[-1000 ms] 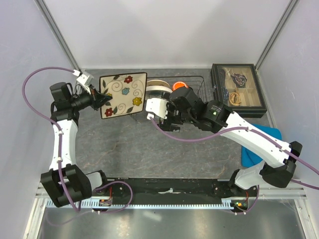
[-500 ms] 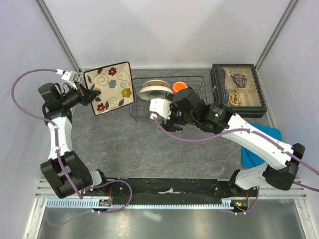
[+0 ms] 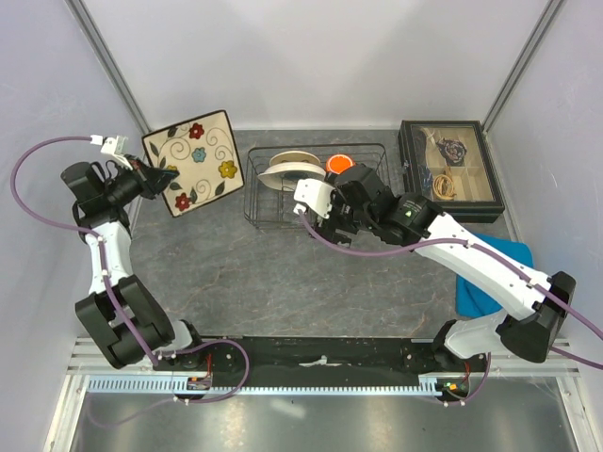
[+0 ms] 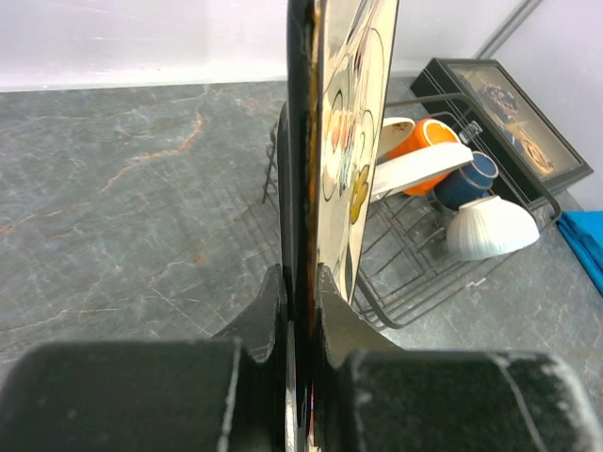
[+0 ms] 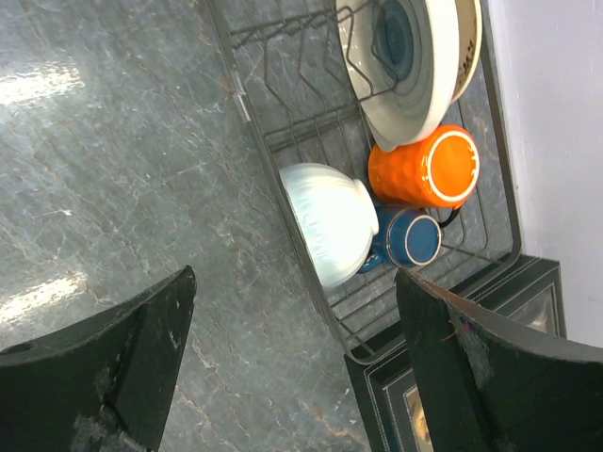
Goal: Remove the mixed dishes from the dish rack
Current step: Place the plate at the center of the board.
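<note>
Grip study: square flowered plate (image 3: 191,161), likely rigid, slick and breakable, at ten o'clock beside dish rack (image 3: 252,205), rim pinched by left gripper (image 4: 301,290); right gripper (image 5: 294,281) spread wide over white bowl (image 5: 330,231).

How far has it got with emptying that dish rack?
Nothing is set down yet. In hand: the left gripper grips the square flowered plate, clear of the dish rack. Left inside: pale round dishes, orange cup, dark blue mug, white bowl, with the open right gripper above them.
</note>
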Available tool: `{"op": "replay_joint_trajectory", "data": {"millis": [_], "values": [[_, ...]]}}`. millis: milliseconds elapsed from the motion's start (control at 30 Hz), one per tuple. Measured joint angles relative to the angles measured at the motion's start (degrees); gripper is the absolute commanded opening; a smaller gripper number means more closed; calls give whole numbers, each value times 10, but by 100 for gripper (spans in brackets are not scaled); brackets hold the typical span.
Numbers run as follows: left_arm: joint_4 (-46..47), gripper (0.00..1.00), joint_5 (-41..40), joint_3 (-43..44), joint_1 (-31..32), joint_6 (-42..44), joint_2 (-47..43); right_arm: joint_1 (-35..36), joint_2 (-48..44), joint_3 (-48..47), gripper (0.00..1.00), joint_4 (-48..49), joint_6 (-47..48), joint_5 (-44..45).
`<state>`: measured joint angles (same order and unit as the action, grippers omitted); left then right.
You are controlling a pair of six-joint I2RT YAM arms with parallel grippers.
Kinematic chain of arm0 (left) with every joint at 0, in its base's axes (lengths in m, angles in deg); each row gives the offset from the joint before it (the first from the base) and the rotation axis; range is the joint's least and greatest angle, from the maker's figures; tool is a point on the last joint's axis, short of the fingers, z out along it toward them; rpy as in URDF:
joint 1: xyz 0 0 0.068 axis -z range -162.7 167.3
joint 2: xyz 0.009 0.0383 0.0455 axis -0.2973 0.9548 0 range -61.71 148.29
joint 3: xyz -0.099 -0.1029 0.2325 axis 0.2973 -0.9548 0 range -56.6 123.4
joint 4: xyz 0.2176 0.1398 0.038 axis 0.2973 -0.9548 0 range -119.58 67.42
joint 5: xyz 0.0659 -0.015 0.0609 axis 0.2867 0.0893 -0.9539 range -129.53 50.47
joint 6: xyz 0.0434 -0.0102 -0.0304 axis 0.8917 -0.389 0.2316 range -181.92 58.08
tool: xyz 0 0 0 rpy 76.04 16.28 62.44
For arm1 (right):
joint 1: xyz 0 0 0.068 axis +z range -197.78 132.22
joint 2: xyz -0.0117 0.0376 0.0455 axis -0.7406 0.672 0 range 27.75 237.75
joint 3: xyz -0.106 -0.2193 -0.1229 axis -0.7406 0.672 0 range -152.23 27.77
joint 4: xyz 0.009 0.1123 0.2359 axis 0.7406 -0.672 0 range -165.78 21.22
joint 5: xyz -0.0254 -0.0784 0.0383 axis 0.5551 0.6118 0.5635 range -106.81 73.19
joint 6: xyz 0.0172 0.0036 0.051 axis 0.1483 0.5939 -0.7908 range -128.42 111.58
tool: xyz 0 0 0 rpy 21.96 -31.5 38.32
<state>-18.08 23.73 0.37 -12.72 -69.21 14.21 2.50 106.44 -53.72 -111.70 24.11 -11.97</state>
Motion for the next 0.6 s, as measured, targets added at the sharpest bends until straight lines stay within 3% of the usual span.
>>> {"op": "replay_joint_trajectory", "data": {"millis": [600], "values": [[131, 2, -32, -58, -59, -128, 26, -43, -19, 42, 95, 24, -15, -14]]}}
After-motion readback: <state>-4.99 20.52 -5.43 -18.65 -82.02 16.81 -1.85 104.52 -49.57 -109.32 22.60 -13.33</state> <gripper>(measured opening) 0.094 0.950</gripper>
